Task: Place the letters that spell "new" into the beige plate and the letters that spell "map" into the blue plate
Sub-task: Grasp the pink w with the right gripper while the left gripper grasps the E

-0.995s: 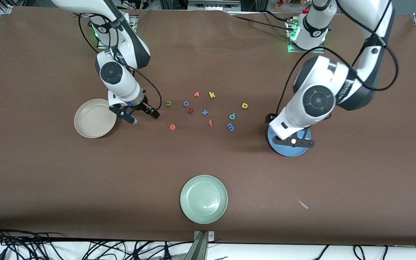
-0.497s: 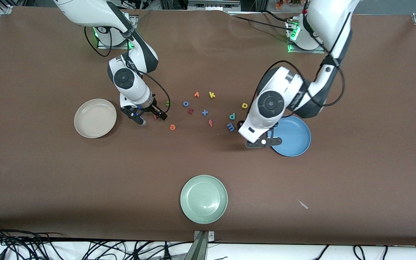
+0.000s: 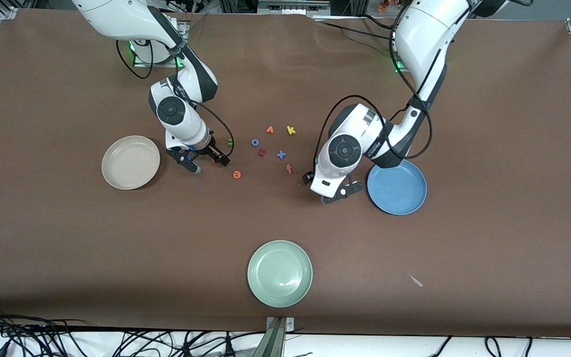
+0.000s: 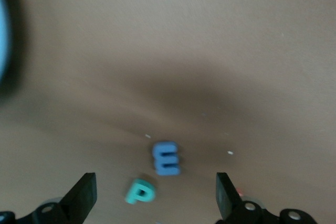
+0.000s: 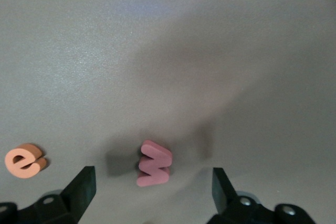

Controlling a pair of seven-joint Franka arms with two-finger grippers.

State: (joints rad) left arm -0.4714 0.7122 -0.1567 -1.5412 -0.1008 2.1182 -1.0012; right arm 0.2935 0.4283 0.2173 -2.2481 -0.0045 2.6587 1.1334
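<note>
The right gripper point(image 3: 209, 162) hung low over the desk point(image 3: 67, 248), fingers point(image 5: 79, 187) spread wide either side of the pinkish-red w point(image 5: 153, 164), a thick foam letter lying flat and not yet touched. The orange e point(image 3: 237, 174) lay close by, nearer the camera, and the green n point(image 3: 230, 142) just beside the gripper. The beige plate point(image 3: 117, 174) sat empty toward the right arm's end. The left gripper point(image 3: 328, 190) was down beside the blue plate point(image 3: 404, 198), also empty, fingers point(image 4: 81, 195) apart over the blue m point(image 4: 166, 158) with the teal p point(image 4: 139, 192) just beside it. The yellow a was hidden under the arm.
</note>
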